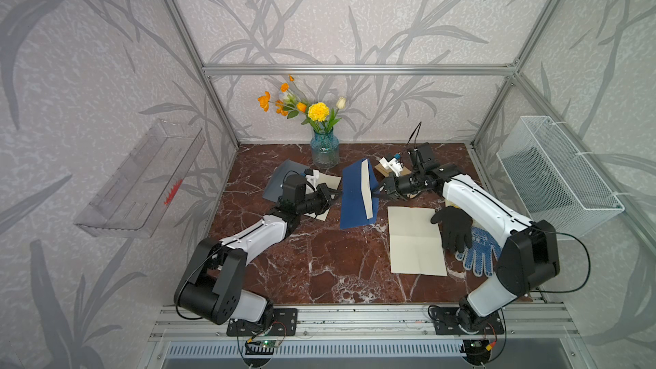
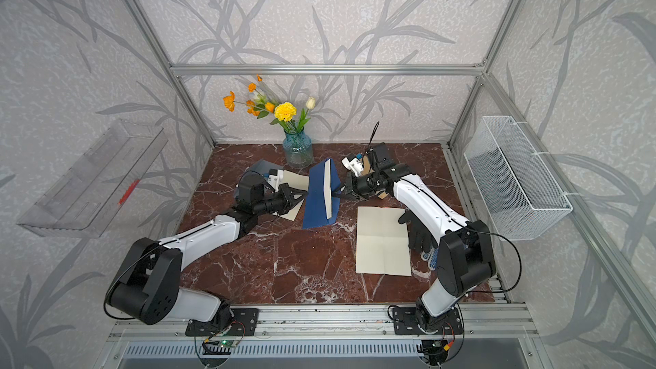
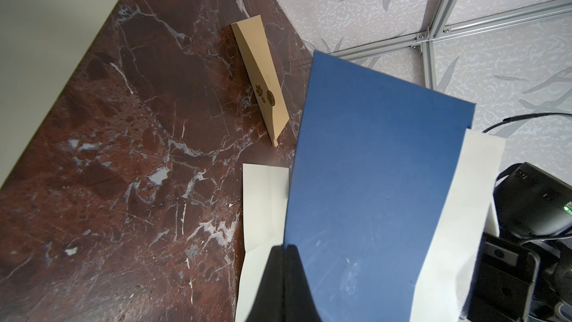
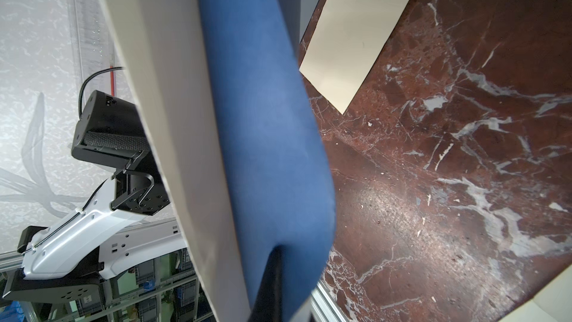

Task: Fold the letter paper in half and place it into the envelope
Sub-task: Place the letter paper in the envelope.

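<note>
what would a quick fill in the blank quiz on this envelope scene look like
1. The left gripper and right gripper are both ____ on the navy envelope.
2. The letter paper poking out of the envelope is coloured ____.
3. The glove touching the creased sheet at its edge is ____.
Missing words: shut, cream, black.

The table (image 1: pixel 305 264) lies open at its near middle; a vase (image 1: pixel 324 153) stands close behind the raised envelope (image 1: pixel 353 200).
</note>
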